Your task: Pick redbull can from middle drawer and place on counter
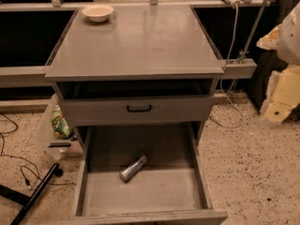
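The redbull can [133,168], slim and silver, lies on its side on the floor of the middle drawer [140,193], which is pulled out wide open. The can lies diagonally near the drawer's centre, its top end pointing back right. Above is the grey counter [140,46], flat and glossy. My gripper [276,108] is at the right edge of the view, cream and yellow, well to the right of the cabinet, above the floor and apart from the can. It holds nothing that I can see.
A cream bowl [97,12] stands at the counter's back left corner. The upper drawer front with a black handle [139,108] is slightly out. A plastic bag [58,125] and black cables [28,177] lie on the floor at left. A white cable [232,41] hangs at right.
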